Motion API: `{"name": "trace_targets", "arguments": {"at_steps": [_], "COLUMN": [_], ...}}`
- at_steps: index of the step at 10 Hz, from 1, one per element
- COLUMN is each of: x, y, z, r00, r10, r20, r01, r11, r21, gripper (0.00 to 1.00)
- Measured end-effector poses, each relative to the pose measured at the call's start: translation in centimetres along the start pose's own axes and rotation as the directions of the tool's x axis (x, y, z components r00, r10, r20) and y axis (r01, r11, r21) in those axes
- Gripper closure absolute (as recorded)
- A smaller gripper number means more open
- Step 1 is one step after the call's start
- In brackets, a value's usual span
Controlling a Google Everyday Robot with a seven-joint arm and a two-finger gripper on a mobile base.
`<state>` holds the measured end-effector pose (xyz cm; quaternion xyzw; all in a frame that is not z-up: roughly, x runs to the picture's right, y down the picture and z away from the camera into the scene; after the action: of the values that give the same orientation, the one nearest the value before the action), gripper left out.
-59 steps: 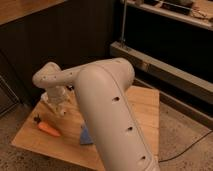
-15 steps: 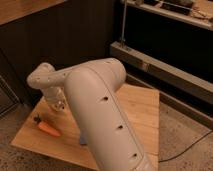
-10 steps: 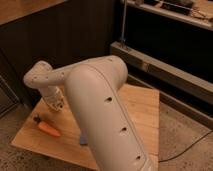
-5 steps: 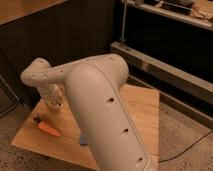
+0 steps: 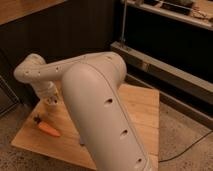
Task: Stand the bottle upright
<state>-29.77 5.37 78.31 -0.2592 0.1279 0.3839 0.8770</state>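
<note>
My large white arm fills the middle of the camera view and reaches left over the wooden table. My gripper hangs at the arm's far end, well above the table's left part, just behind an orange carrot lying near the front left edge. The small white bottle does not show; the gripper and wrist cover the spot below them.
A sliver of something blue peeks out beside the arm at the table's front. A dark wall stands behind the table. A metal rack runs along the right, and a black cable lies on the speckled floor.
The arm's far joint and the gripper have shifted a little to the left over the table. The carrot has not moved.
</note>
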Motion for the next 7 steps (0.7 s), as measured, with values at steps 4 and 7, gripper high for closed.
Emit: {"name": "trace_targets", "arguments": {"at_steps": [4, 7], "x": [-1.4, -2.5], "y": [0.4, 0.9], "z": [-1.8, -3.1], "r00": [1.000, 0.999], "r10": [-0.017, -0.032], "r20": [0.018, 0.030], "r01": [0.016, 0.031], "r11": [1.000, 0.999], "r21": [0.020, 0.032], "gripper": [0.64, 0.64]}}
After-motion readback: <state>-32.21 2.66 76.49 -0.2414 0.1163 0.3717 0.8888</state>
